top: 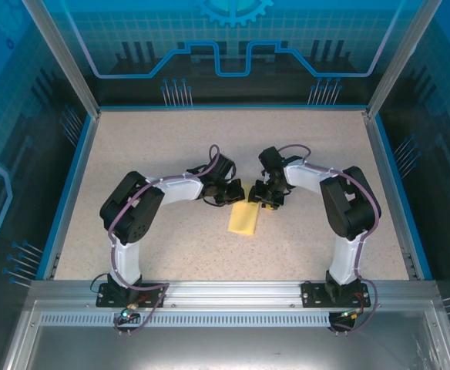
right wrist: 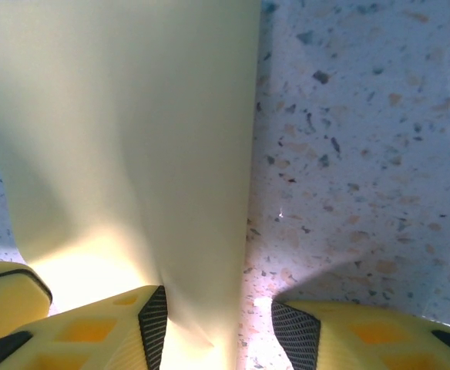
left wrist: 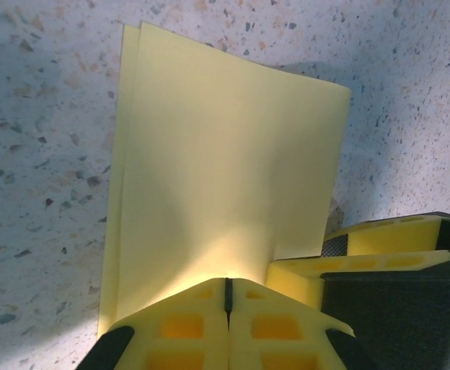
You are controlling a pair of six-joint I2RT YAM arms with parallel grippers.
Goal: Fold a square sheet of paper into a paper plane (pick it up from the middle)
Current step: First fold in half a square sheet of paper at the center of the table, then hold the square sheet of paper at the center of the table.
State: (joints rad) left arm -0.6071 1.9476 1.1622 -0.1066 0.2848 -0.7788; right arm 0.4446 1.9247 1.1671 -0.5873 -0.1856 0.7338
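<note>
The square sheet of paper [top: 244, 221] is pale yellow and folded double, lying on the speckled table between the two arms. In the left wrist view the paper [left wrist: 217, 154] shows two layered edges on its left side, and its middle runs into my left gripper [left wrist: 227, 289], whose jaws are pressed together on it. My left gripper [top: 235, 193] sits at the sheet's middle. My right gripper [top: 270, 197] stands at the sheet's right edge, near its middle. Its jaws are apart [right wrist: 217, 327], with the paper [right wrist: 132, 123] reaching in beside the left finger [right wrist: 152, 320].
The right gripper's yellow fingers [left wrist: 379, 243] show close beside the sheet in the left wrist view. The table [top: 171, 139] is bordered by a blue rim [top: 71, 185] and glass walls. A metal rail [top: 233, 291] carries both arm bases at the near edge.
</note>
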